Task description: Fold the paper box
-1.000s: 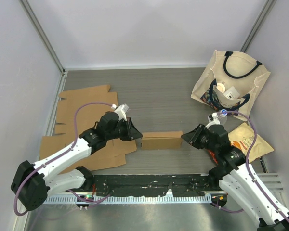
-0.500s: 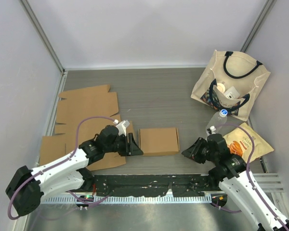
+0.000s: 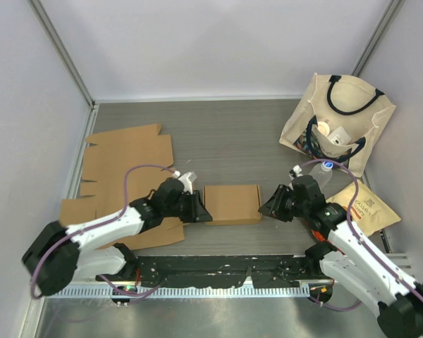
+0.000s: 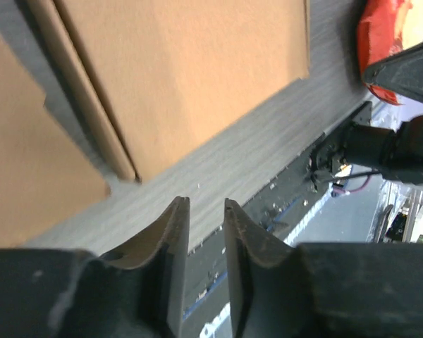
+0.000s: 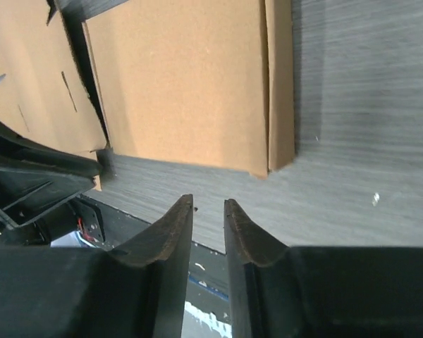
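Lying flat on the table [image 3: 233, 134], closed brown box [image 3: 231, 204] between left end effector [image 4: 206, 204] just beside its left edge and right end effector [image 5: 209, 201] just beside its right edge, both slightly spread and pinching nothing, with loose cardboard sheets [image 3: 123, 165] further left.

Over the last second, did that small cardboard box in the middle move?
Yes. The cardboard box showed only a narrow strip a second ago. Now it shows a broad face, and its near edge lies closer to the black rail.
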Robot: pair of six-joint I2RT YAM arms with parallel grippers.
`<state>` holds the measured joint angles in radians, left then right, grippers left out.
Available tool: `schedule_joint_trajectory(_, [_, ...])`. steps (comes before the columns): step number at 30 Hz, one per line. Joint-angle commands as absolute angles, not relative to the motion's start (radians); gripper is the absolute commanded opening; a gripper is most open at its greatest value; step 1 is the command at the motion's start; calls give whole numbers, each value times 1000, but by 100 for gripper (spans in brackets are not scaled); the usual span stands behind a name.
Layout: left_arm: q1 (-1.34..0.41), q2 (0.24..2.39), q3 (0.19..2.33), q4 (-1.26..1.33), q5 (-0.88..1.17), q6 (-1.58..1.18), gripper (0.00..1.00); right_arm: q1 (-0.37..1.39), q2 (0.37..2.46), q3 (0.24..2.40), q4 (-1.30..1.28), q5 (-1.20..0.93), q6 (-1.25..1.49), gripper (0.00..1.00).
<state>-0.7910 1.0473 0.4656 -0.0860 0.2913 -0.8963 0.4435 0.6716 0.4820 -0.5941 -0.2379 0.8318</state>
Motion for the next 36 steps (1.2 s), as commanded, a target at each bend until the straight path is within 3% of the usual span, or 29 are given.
schedule_joint_trajectory(1, [-787,1273,573,141,324,-882,25,456,837,500,-361,-262,779,25])
schedule_joint_trajectory(4, [-785,1397,575,224,296,-893,22,456,920,427,-224,-236,785,18])
schedule_joint_trajectory(7, [-776,1448,577,192,265,-858,22,462,959,405,-230,-163,759,17])
schedule_joint_trajectory(10, [-767,1405,584,138,285,-816,29,462,913,443,-313,-105,697,25])
schedule_joint_trajectory(11, [-767,1369,584,127,284,-812,45,460,898,465,-371,-88,681,29])
schedule_joint_trajectory(13, [-765,1254,594,62,231,-795,60,462,868,538,-419,-55,637,44])
schedule_joint_trajectory(14, [-755,1220,601,23,201,-785,79,460,877,564,-464,-11,626,49])
schedule_joint_trajectory(15, [-743,1195,610,3,180,-776,87,460,894,590,-478,-5,614,59])
schedule_joint_trajectory(17, [-662,1177,638,-115,143,-781,100,457,1006,658,-497,38,572,65])
schedule_joint_trajectory(22, [-558,1331,693,-117,210,-799,99,456,1213,703,-386,-92,564,69])
schedule_joint_trajectory(25, [-560,1477,751,-56,345,-799,83,457,1241,660,-324,-104,618,69])
schedule_joint_trajectory(28, [-561,1545,770,-5,353,-807,77,459,1265,643,-293,-94,630,70])
schedule_joint_trajectory(29, [-561,1566,773,-3,359,-807,69,460,1272,644,-296,-91,630,70])
schedule_joint_trajectory(32, [-565,1591,790,38,357,-814,64,459,1289,638,-250,-124,632,69])
schedule_joint_trajectory(35, [-566,1652,827,75,386,-830,53,460,1331,627,-147,-135,698,56])
schedule_joint_trajectory(36, [-568,1692,854,83,394,-842,51,460,1350,632,-121,-130,713,46])
